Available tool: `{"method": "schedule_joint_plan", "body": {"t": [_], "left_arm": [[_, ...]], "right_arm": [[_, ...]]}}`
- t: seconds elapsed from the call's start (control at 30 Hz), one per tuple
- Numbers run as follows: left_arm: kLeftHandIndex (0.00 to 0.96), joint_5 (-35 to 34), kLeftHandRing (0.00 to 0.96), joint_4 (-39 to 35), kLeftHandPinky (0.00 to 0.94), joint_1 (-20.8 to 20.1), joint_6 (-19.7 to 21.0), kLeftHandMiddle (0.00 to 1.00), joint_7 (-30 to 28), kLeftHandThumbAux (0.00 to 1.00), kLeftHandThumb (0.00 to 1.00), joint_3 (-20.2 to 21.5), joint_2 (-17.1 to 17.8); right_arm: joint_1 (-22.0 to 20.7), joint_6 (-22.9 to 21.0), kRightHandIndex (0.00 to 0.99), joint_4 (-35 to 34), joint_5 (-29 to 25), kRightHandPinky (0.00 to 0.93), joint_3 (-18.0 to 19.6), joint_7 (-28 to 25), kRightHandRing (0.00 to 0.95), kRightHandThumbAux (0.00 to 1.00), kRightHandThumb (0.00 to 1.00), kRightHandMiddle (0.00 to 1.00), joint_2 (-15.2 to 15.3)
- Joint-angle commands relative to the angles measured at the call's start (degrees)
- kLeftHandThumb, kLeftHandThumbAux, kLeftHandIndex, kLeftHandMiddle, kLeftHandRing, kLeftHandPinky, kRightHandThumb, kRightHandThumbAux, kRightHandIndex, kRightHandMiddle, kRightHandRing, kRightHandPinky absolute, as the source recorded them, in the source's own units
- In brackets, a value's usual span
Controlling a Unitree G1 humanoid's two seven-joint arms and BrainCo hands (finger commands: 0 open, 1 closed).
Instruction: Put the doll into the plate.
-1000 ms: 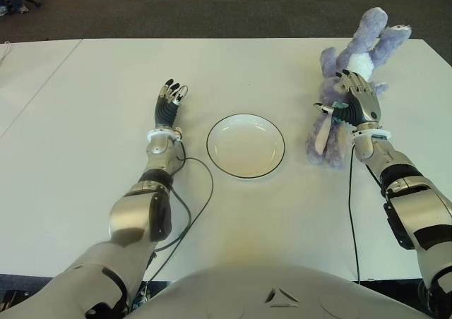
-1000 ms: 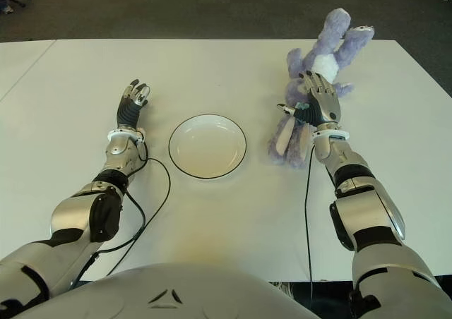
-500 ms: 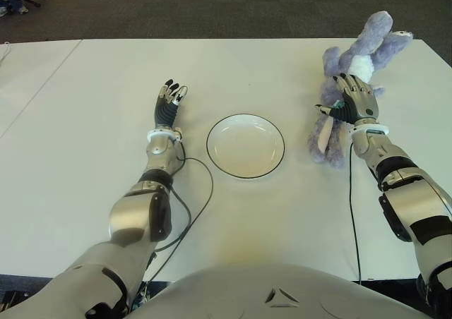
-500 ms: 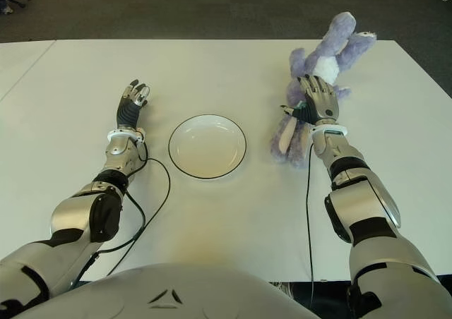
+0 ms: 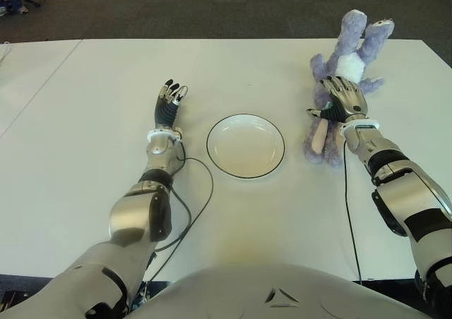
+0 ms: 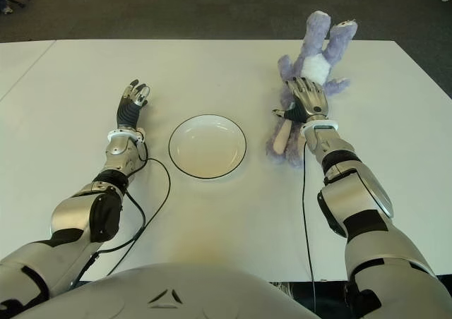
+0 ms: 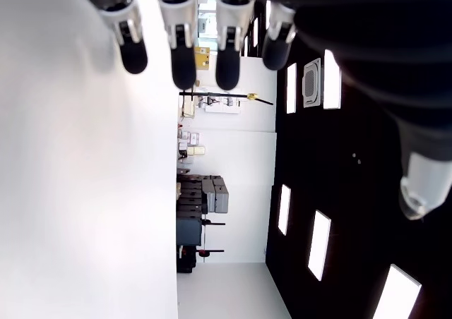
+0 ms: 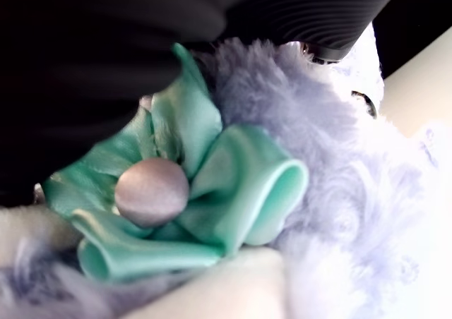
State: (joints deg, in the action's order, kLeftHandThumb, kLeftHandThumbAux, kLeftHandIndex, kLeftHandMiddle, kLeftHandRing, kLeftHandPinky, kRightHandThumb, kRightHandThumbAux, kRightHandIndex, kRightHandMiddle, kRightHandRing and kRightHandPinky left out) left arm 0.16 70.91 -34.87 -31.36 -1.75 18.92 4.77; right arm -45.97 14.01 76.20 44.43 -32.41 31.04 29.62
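Two hands show over the white counter [image 5: 85, 93]. The right hand [image 5: 342, 101] lies on the purple doll [image 5: 344, 72] near the counter's far right edge, fingers [image 5: 337, 87] spread flat over the plush at its teal bow [image 8: 191, 199]. The doll is right of the empty plate [image 5: 246, 145], not in it. The left hand [image 5: 169, 101] shows left of the plate, fingers loosely open, holding nothing.

From where I stand, nothing here can be read: no words, numbers, brands or signs. The round white plate with a dark rim [image 5: 246, 145], the fluffy purple plush doll [image 5: 339, 86] with its green satin bow [image 8: 198, 206] and the plain white table [image 5: 85, 121] all carry no lettering or labels.
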Motion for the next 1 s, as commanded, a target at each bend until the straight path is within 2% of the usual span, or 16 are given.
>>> {"method": "schedule_joint_plan", "body": {"t": [0.03, 0.63, 0.67, 0.7, 0.73, 0.8, 0.83, 0.87, 0.9, 0.97, 1.0], "left_arm": [[0.108, 0.79, 0.137, 6.71, 0.103, 11.01, 5.04, 0.152, 1.25, 0.488, 0.0, -0.74, -2.57], [0.106, 0.14, 0.139, 6.6, 0.108, 11.59, 4.57, 0.155, 0.43, 0.493, 0.0, -0.25, -2.42], [0.106, 0.09, 0.136, 6.58, 0.098, 11.61, 4.52, 0.154, 0.32, 0.493, 0.0, -0.22, -2.4], [0.106, 0.14, 0.136, 6.57, 0.095, 11.64, 4.5, 0.154, 0.2, 0.493, 0.0, -0.29, -2.34], [0.099, 0.21, 0.13, 6.57, 0.089, 11.65, 4.53, 0.149, 0.16, 0.494, 0.0, -0.37, -2.3], [0.096, 0.29, 0.127, 6.57, 0.087, 11.65, 4.54, 0.146, 0.15, 0.494, 0.0, -0.47, -2.26], [0.096, 0.29, 0.127, 6.57, 0.087, 11.66, 4.52, 0.146, 0.17, 0.494, 0.0, -0.46, -2.24], [0.095, 0.3, 0.126, 6.57, 0.09, 11.66, 4.51, 0.145, 0.27, 0.493, 0.0, -0.46, -2.23], [0.094, 0.3, 0.126, 6.57, 0.093, 11.67, 4.5, 0.145, 0.34, 0.494, 0.0, -0.47, -2.23], [0.094, 0.31, 0.126, 6.57, 0.094, 11.69, 4.44, 0.145, 0.4, 0.495, 0.0, -0.48, -2.21], [0.092, 0.31, 0.126, 6.56, 0.093, 11.7, 4.39, 0.144, 0.4, 0.497, 0.0, -0.48, -2.2]], "right_arm": [[4.36, -3.31, 0.071, 3.83, 1.42, 0.0, -1.83, -9.01, 0.0, 0.465, 0.229, 0.0, -3.58], [4.37, -5.4, 0.074, 3.63, -0.99, 0.007, 0.16, -10.84, 0.0, 0.466, 0.228, 0.0, -5.65], [4.37, -5.49, 0.075, 3.62, -1.13, 0.101, 0.27, -10.87, 0.032, 0.471, 0.226, 0.004, -5.72], [4.38, -5.66, 0.075, 3.62, -1.57, 0.125, 0.67, -11.12, 0.04, 0.472, 0.226, 0.005, -5.86], [4.37, -5.88, 0.166, 3.62, -2.19, 0.425, 1.24, -11.52, 0.291, 0.498, 0.257, 0.145, -6.04], [4.34, -6.11, 0.21, 3.61, -2.83, 0.525, 1.9, -11.97, 0.378, 0.508, 0.272, 0.204, -6.22], [4.32, -6.28, 0.213, 3.6, -3.15, 0.532, 2.31, -12.25, 0.384, 0.509, 0.273, 0.208, -6.32], [4.3, -6.64, 0.265, 3.61, -3.62, 0.557, 2.86, -12.67, 0.411, 0.519, 0.288, 0.275, -6.47], [4.29, -6.91, 0.337, 3.62, -3.96, 0.641, 3.28, -12.99, 0.513, 0.531, 0.305, 0.422, -6.59], [4.27, -7.35, 0.358, 3.62, -4.39, 0.668, 3.9, -13.45, 0.543, 0.533, 0.312, 0.466, -6.74], [4.27, -7.51, 0.404, 3.62, -4.51, 0.714, 4.12, -13.6, 0.6, 0.544, 0.316, 0.543, -6.79]]}}
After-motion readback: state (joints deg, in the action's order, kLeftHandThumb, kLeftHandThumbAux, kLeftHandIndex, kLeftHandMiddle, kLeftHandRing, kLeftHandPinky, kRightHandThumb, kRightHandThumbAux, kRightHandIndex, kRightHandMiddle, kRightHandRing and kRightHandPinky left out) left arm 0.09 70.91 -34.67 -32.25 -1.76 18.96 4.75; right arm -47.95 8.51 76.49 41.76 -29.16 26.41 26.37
